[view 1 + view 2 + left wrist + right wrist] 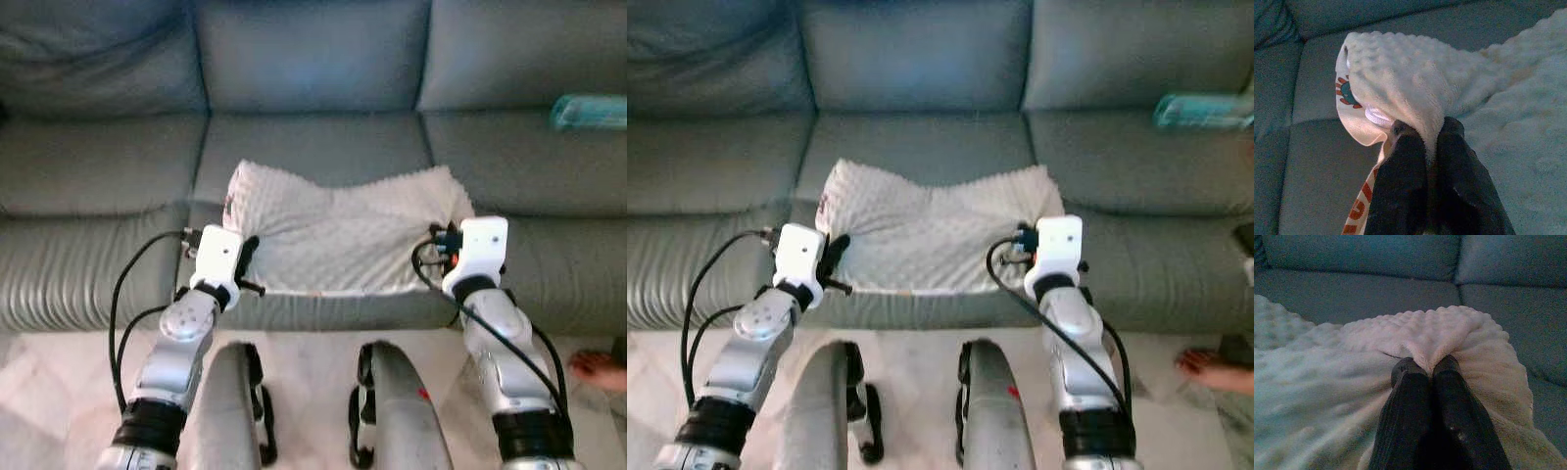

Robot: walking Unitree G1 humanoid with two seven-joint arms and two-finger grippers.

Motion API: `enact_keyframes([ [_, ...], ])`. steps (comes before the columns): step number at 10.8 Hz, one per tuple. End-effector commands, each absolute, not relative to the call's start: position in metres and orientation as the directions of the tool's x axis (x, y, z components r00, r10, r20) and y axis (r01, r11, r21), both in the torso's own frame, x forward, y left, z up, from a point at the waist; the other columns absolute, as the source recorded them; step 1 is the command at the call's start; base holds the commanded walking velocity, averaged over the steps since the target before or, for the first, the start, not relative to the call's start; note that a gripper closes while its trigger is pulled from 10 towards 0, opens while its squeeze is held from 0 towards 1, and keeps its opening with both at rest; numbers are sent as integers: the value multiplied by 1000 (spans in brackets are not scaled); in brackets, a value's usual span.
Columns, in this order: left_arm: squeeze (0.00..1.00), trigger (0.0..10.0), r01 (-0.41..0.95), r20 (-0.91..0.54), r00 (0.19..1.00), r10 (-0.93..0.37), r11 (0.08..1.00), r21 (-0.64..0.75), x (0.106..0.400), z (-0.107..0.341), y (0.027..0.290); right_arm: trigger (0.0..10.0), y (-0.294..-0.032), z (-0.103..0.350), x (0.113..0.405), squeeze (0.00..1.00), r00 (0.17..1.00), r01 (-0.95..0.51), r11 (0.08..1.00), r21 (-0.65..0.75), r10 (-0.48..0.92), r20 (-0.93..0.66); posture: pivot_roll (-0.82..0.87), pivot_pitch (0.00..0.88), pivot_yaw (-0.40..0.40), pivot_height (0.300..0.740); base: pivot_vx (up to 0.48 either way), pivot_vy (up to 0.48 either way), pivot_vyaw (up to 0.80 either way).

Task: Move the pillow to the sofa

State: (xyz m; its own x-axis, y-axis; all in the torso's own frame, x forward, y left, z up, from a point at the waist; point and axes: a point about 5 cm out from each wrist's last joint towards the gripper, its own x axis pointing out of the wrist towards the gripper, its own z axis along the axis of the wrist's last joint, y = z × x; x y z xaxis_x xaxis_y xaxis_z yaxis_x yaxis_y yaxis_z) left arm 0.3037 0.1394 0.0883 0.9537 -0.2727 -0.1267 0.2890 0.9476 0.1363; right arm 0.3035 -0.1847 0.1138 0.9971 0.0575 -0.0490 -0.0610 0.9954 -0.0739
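Observation:
A white, bumpy-textured pillow [338, 230] lies over the middle seat cushion of the grey-blue sofa [108, 166], sagging in the middle. My left gripper [1425, 139] is shut on the pillow's left corner, where a printed label with orange lettering [1359, 210] hangs out. My right gripper [1426, 366] is shut on a pinch of fabric at the pillow's right corner [1449, 333]. Both arms reach forward from below, one at each side of the pillow.
A teal object [588, 111] rests on the right seat cushion. A person's bare foot [598, 369] is on the pale tiled floor [313, 362] at the right. My two legs [392, 411] stand close to the sofa's front.

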Motion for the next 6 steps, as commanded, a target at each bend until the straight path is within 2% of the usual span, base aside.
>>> enact_keyframes([
  [1, 0, 10000, 238, -113, 969, -220, 956, 173, 309, 90, 150, 10000, -190, 120, 310, 0, 999, -45, 997, -69, 44, -20, -24, 401, 41, 627, 0, 0, 0],
  [4, 0, 10000, 65, -36, 998, -60, 983, 173, 339, 108, 164, 10000, -170, 146, 339, 0, 990, -120, 990, -77, 125, 69, -16, 480, 52, 627, 0, 0, 0],
  [6, 0, 10000, 67, -41, 997, -60, 981, 181, 353, 109, 155, 10000, -155, 155, 351, 0, 980, -161, 982, -98, 171, 102, -21, 516, 59, 627, 0, 0, 0],
])
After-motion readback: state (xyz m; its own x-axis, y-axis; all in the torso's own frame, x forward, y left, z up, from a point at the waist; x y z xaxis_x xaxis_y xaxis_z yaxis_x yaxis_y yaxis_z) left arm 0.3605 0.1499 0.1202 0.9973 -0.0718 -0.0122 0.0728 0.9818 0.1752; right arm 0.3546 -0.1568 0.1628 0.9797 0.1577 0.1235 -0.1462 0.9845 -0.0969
